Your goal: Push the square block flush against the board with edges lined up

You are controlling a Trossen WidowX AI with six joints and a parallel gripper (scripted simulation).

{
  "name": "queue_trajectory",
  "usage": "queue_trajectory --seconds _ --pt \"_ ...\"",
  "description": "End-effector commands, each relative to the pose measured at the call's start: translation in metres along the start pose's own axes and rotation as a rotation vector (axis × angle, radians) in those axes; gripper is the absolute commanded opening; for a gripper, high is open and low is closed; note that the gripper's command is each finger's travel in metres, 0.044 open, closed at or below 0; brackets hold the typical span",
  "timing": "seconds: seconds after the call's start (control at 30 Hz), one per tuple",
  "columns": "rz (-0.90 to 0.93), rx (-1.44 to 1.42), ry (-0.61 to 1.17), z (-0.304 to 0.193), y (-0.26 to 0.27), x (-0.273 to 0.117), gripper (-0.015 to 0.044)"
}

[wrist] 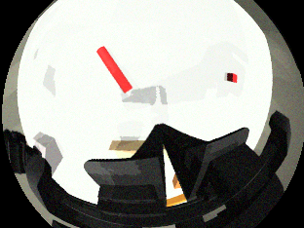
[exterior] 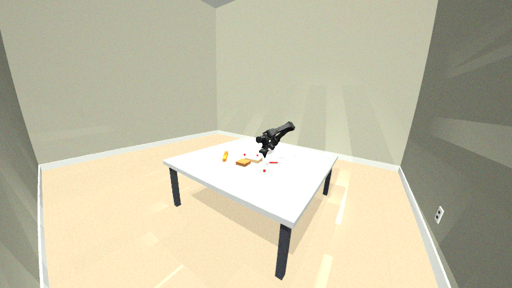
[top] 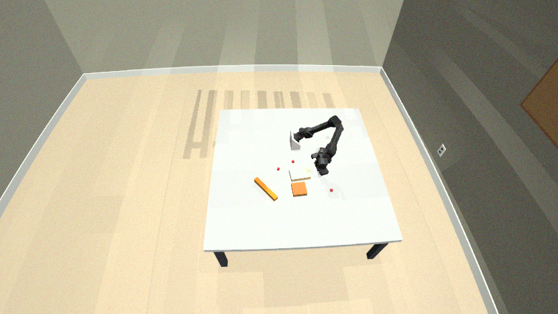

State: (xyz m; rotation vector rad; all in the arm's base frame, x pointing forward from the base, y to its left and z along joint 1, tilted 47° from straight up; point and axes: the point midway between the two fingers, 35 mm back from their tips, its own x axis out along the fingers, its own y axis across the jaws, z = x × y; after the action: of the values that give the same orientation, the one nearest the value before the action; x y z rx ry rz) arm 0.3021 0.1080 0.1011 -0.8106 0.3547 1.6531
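Observation:
The orange square block (top: 299, 188) (exterior: 243, 162) lies flat on the white table. The cream and tan rectangular board (top: 299, 175) (exterior: 256, 160) (wrist: 128, 145) lies flat just beyond it in the top view. A narrow gap shows between their facing sides there, and their left edges look nearly in line. The board reaches further right than the block. My gripper (top: 322, 172) (exterior: 264, 156) (wrist: 159, 128) is shut and empty, to the right of the board and apart from it, seemingly above the table. Orange slivers show beyond the fingers in the wrist view; the fingers hide most of the block.
A long yellow-orange bar (top: 265, 188) (exterior: 224, 156) lies diagonally left of the block. Small red cubes lie at the left (top: 277, 168), behind the board (top: 292, 161) and at the right (top: 330, 190). A red stick (exterior: 273, 162) (wrist: 114, 69) lies near my gripper.

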Motion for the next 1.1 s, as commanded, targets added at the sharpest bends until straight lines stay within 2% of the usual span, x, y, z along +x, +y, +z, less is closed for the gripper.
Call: queue_trajectory --seconds 0.0,1.07 --pt "0.0 0.094 0.005 -0.005 0.006 -0.003 0.0" --pt "-0.005 1.191 0.015 -0.05 0.077 -0.005 0.0"
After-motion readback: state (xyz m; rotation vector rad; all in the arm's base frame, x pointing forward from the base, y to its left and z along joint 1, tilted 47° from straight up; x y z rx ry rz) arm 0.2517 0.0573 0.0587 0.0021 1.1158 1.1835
